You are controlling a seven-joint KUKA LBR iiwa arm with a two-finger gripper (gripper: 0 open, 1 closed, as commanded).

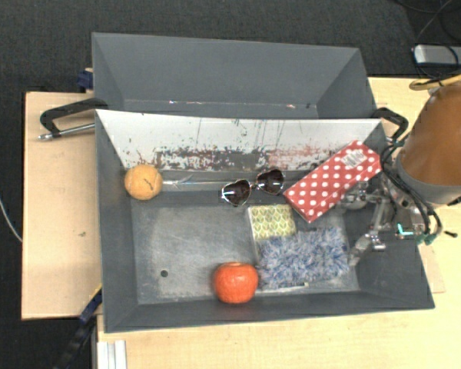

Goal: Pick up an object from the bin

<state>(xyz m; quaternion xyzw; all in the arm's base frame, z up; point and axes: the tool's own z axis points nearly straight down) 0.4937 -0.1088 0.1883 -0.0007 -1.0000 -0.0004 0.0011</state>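
Note:
My gripper (375, 223) hangs low at the right side of the bin, above the sloping right wall. Just to its left lies a red box with white dots (332, 181), tilted with its upper end near the back right corner. A blue-and-white speckled pouch (303, 256) lies on the floor below the box, its right edge close to the gripper. I see nothing held in the gripper.
A small yellow-green patterned packet (272, 221) lies behind the left end of the pouch. Sunglasses (252, 187) rest by the back wall, an orange ball (143, 181) at the back left, and a red apple-like fruit (235, 282) at the front. The arm comes in from the right.

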